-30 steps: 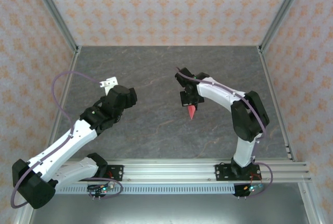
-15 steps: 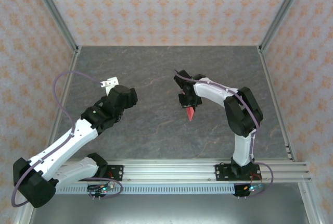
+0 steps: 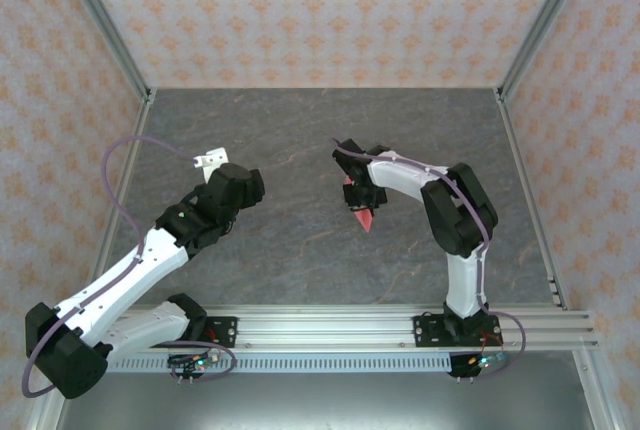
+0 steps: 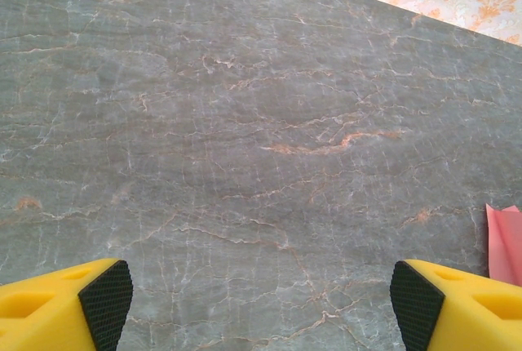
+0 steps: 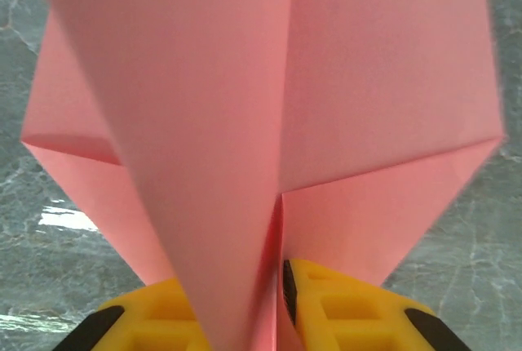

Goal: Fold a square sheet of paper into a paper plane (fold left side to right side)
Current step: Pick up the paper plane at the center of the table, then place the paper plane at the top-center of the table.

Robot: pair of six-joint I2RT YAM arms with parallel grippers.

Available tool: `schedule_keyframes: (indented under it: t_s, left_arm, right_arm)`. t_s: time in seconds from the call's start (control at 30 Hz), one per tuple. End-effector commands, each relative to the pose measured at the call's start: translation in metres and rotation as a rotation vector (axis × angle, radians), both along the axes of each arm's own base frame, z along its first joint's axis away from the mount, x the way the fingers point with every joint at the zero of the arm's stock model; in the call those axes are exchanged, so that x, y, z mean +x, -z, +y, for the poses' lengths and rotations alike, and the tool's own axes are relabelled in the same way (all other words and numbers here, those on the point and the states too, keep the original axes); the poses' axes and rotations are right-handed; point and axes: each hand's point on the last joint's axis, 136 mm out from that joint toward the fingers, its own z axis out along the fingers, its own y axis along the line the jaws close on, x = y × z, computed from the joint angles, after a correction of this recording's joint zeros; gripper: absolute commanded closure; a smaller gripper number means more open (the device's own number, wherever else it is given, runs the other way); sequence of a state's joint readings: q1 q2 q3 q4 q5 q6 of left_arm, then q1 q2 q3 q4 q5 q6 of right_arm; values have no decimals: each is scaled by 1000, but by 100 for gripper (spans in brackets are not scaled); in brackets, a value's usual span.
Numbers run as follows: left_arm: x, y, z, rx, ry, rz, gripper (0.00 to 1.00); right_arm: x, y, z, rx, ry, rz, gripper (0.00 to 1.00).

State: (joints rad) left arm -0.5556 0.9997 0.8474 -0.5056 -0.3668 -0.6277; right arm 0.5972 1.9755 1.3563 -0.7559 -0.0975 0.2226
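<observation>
The salmon-pink paper plane rests at my right gripper on the middle of the grey table, its point toward the near edge. In the right wrist view the folded plane spreads its wings wide, and its centre crease is between the yellow fingers, and the right gripper is closing on it. My left gripper is open over bare table, with nothing between its black pads. A pink corner of the plane shows at the right edge of the left wrist view. The left gripper stands well left of the plane.
A small white bracket sits on the wrist of the left arm. Metal frame posts and patterned walls close in the marbled grey table. The rail with both arm bases runs along the near edge.
The right gripper at the plane has moved down slightly, with its elbow swinging inward. The left arm has barely moved.
</observation>
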Motion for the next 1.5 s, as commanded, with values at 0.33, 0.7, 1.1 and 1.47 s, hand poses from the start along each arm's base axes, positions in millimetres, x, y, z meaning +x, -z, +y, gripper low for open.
schedule_keyframes:
  t_s: [0.33,0.7,1.1,1.47]
  left_arm:
    - [2,-7,-14,-18,94,-1,7]
    - [6,-12,-56,-90,306,-12,1]
    - [7,-9,-57,-90,310,10,1]
    - [9,-7,-58,-85,306,16,1]
  right_arm:
    - [66,-27,-21,21,98,-48,96]
    - [120,-20,-13,20,107,-48,97]
    - [117,13,-11,7,124,18,90]
    - [118,-15,-12,8,104,-26,77]
